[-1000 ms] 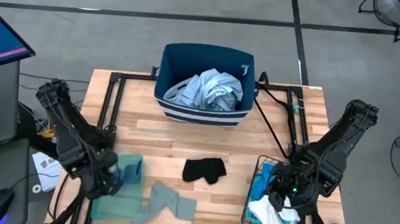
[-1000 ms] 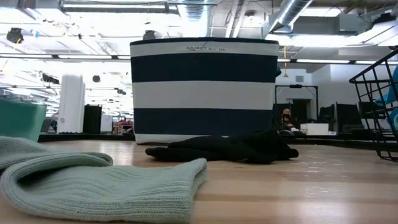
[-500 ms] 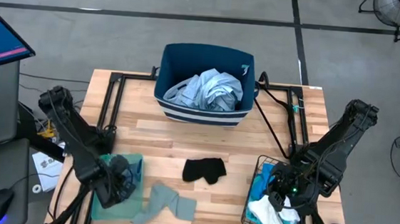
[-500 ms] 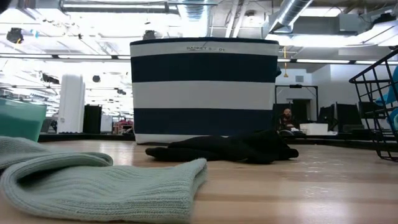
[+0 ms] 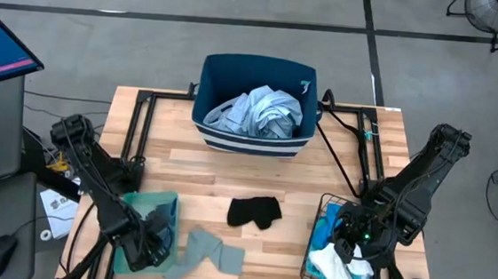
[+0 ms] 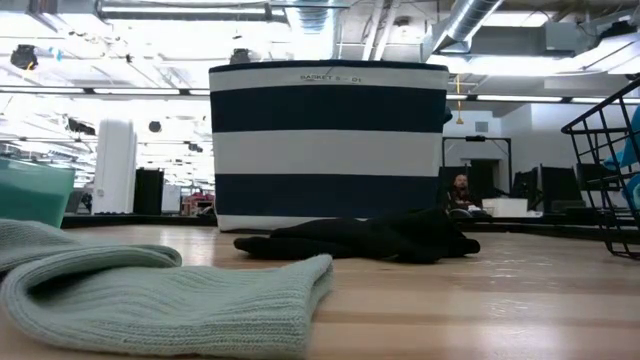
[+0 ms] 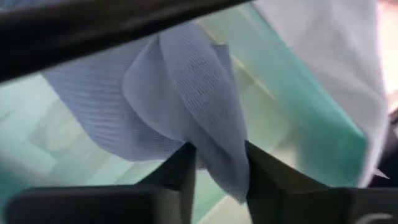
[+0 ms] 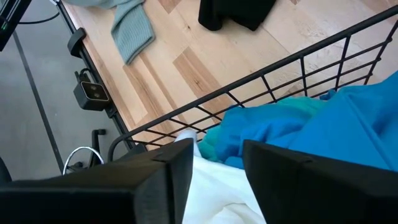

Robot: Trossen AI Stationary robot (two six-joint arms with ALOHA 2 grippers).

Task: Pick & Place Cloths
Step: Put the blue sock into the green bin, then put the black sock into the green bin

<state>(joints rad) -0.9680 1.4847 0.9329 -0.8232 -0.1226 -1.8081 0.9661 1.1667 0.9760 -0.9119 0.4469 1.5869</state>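
Left gripper (image 5: pixel 153 243) has moved nearer — fingers letting go of the grey-blue cloth (image 7: pixel 186 99).

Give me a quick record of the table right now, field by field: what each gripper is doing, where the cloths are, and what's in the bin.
left gripper: low over the pale green tray at the table's front left, fingers opening to release the grey-blue cloth
right gripper: open, above the wire basket at front right
wire basket contents: bright blue cloth, white cloth
table centre: small black cloth, lying loose
bin: at the table's back, holds the pale blue-white shirt
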